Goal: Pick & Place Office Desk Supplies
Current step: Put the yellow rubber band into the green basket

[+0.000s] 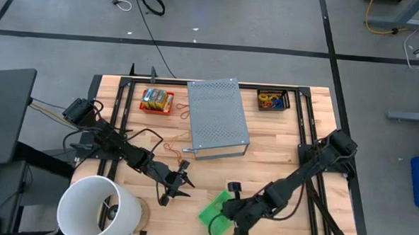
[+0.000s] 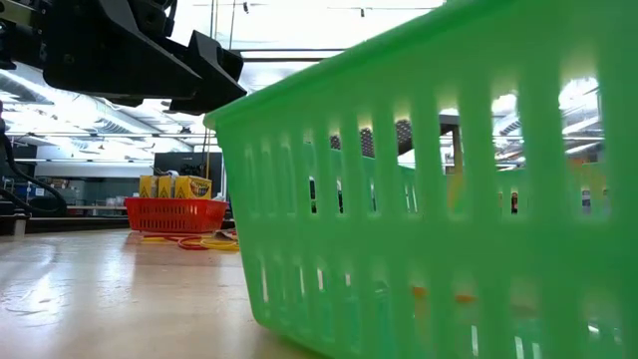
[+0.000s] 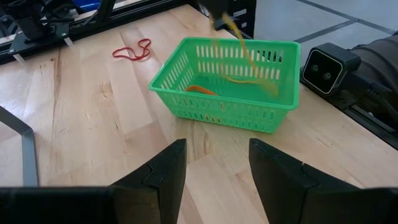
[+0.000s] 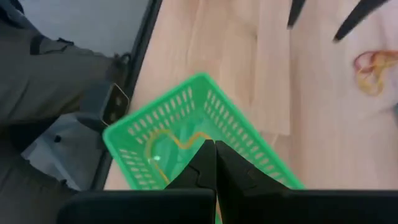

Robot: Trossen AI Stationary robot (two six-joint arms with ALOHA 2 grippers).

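A green slotted basket (image 1: 212, 210) (image 3: 230, 106) (image 4: 199, 99) stands near the table's near edge, with an orange band (image 3: 199, 90) lying on its floor. My right gripper (image 1: 228, 215) (image 4: 214, 144) hovers over the basket, shut on a yellow-orange rubber band (image 3: 249, 59). My left gripper (image 1: 180, 181) (image 3: 217, 149) is open and empty, to the left of the basket. More loose bands (image 1: 173, 148) (image 3: 132, 51) lie flat on the wood. Yellow packets sit in a red tray (image 1: 157, 99) (image 2: 174, 209). My right gripper pinches the yellow-orange band at its upper end (image 4: 202, 137), between the free ends of its two fingers, pointing down from above. The loop hangs slack below the fingers into the basket (image 3: 270, 87) and looks blurred.
The grey perforated box (image 1: 216, 118) stands mid-table. A black tray of bands (image 1: 272, 100) sits at the far right. The white bucket (image 1: 96, 208) is at the near left corner. A small black camera (image 3: 326, 65) stands beside the basket. Bare wood lies between my left gripper and the basket.
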